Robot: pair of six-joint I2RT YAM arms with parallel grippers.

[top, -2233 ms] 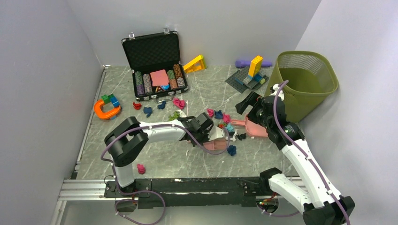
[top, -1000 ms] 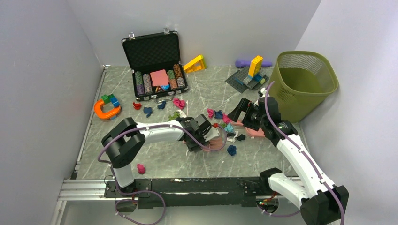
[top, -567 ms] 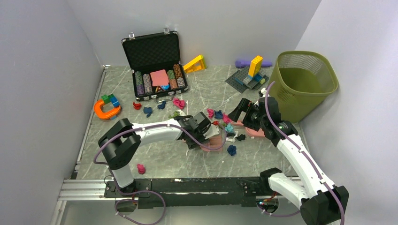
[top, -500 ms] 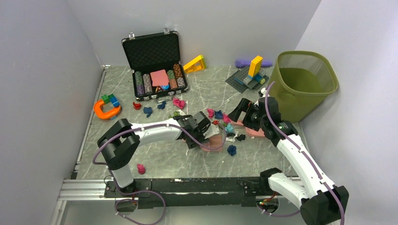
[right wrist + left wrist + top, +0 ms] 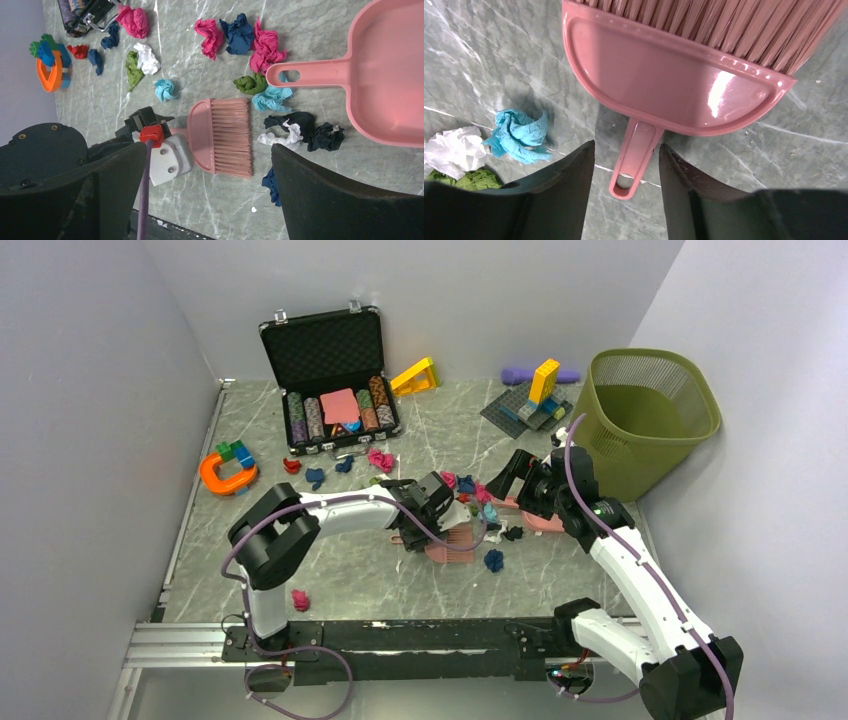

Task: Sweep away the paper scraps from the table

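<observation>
Grey marble with pale veins forms the table, closed in by lavender panels. The paper scraps lie mostly in a loose band across its middle: magenta, dark blue, green, teal, white and near-black wads, with a few red and blue ones toward the left edge and one magenta wad alone by the near edge, left of centre. None has visibly shifted over the last two seconds. A pink brush lies on the table among the central wads, bristles toward the right edge. The left gripper stands over the brush handle with jaws spread, the handle between them and a gap showing on each side, so it clamps nothing. Against half a second ago, the left arm's elbow has swung away from the near edge and toward the right, and the wrist sits slightly closer to the far edge. The right gripper hangs with jaws spread wide over the right half of the table, holding nothing; it has kept its place for the last second, whereas two seconds ago it was nearer the green basket in the far right corner. A pink dustpan rests toward the right edge, unmoved, its handle end just beside magenta, green and teal wads.
</observation>
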